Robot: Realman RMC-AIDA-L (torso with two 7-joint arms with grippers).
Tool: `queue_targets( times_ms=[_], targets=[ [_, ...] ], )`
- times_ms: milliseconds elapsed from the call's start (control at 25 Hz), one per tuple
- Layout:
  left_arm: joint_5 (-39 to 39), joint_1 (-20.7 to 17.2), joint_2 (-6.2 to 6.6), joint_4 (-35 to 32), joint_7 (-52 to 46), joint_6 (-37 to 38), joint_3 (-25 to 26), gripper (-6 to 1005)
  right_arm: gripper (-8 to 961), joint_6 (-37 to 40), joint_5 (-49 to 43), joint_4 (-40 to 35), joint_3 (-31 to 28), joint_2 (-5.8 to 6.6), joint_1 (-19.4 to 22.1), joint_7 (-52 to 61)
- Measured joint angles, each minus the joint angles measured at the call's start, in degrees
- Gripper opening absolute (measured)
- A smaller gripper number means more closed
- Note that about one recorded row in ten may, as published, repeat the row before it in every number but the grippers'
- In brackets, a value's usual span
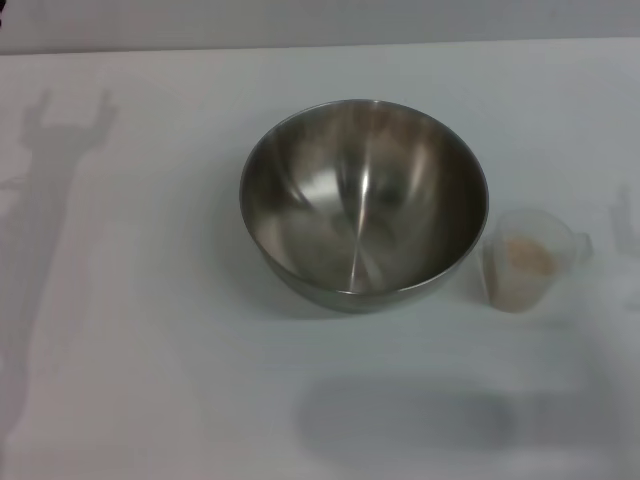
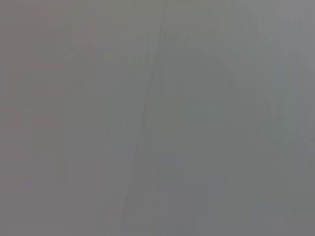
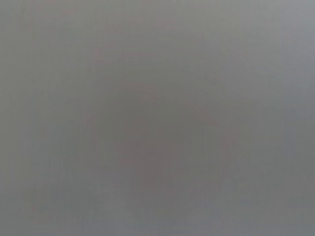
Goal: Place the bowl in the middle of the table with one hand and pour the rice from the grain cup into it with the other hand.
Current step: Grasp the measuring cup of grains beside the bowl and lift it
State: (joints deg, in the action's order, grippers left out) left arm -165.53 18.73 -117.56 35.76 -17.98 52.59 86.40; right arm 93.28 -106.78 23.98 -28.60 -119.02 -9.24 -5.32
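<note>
The steel bowl [image 1: 363, 205] stands upright and empty near the middle of the white table [image 1: 150, 350] in the head view. The clear grain cup [image 1: 527, 260] stands upright just right of the bowl, apart from it, with its handle pointing right. Pale rice [image 1: 527, 259] lies in the cup's bottom. Neither gripper shows in any view. Only an arm's shadow falls on the table at the left. Both wrist views show a plain grey surface and none of the task's things.
The table's far edge [image 1: 320, 45] runs along the top of the head view, with a grey wall behind it. A faint dark shadow patch [image 1: 410, 420] lies on the table in front of the bowl.
</note>
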Motion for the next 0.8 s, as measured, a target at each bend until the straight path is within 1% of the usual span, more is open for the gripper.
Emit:
queue_targets(
  times_ms=[80,160,360,480,800],
  targets=[
    [-0.01,0.24,0.11,-0.51,0.00,-0.16,0.03,859,701,-0.81,-0.09,3.93,0.69,0.27,1.78,-4.08],
    [-0.02,0.34,0.24,-0.75,0.00,-0.24,0.04,859,701,-2.72,-0.17,8.54,1.04,0.95,3.68,-8.34],
    [-0.01,0.38,0.78,-0.78,0.00,-0.40,0.03,859,701,-8.49,-0.21,17.31,4.48,3.51,6.66,-12.22],
    [-0.01,0.16,0.90,-0.78,-0.01,-0.51,0.01,859,700,-10.01,-0.07,19.80,6.29,4.08,8.14,-12.52],
    [-0.02,-0.35,1.18,-0.81,-0.04,-0.64,-0.02,859,700,-9.85,-0.13,20.84,9.90,4.36,12.66,-14.91]
  ],
)
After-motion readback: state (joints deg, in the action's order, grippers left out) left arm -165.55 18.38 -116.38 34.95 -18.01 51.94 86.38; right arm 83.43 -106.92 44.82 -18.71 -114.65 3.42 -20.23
